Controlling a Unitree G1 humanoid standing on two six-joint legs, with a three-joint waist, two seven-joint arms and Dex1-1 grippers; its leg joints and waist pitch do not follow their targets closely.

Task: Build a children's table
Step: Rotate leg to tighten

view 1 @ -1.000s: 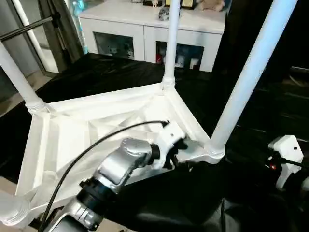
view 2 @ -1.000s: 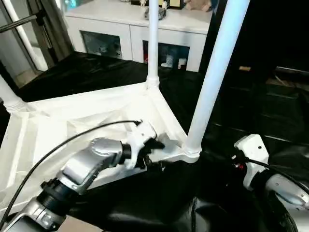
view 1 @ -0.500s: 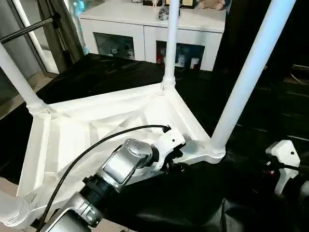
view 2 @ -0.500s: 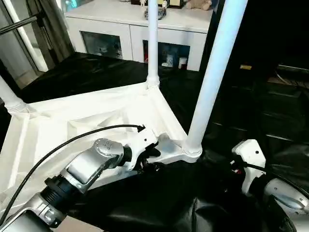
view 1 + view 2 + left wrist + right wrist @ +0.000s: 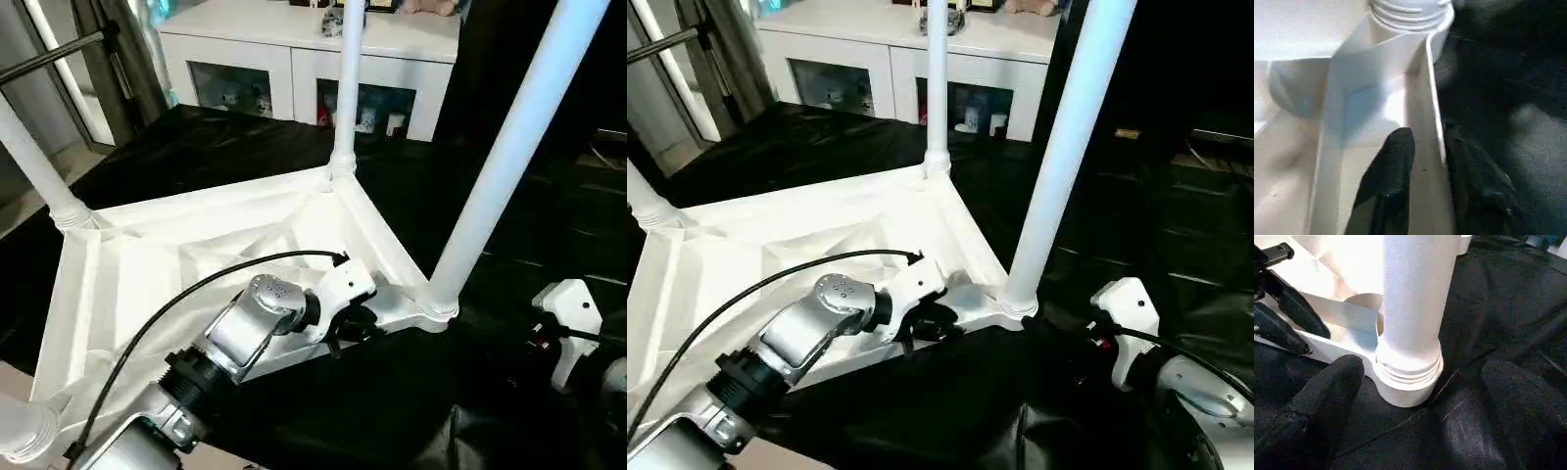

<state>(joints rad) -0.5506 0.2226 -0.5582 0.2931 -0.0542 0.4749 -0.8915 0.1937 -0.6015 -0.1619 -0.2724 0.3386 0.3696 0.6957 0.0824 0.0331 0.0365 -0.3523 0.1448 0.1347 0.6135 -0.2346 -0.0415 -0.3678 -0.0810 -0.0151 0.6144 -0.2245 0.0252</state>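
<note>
Black sheeting [image 5: 245, 147] covers the work surface, with a white cabinet [image 5: 294, 69] behind it. On the sheeting lies the table top [image 5: 127, 284], underside up, so the corner sockets face upward for the legs. Three legs stand in their sockets: a near leg [image 5: 509, 147] at my right, a far leg [image 5: 348, 88] and a left leg [image 5: 34, 157]. At the bottom-left corner a fourth white socket or leg end [image 5: 24, 426] is cut off by the frame; I cannot tell its state.

My left gripper [image 5: 1425, 156] straddles the top's edge wall [image 5: 1432, 98] just beside the near leg's socket, one finger [image 5: 1393, 166] inside the wall and one outside. The fingers stand narrow around the wall; I judge this a hold to steady the top.

My right gripper [image 5: 1420, 396] stands wide open, empty, one finger either side of the near leg's base [image 5: 1408, 372], not touching it, placed to close on the leg.
</note>
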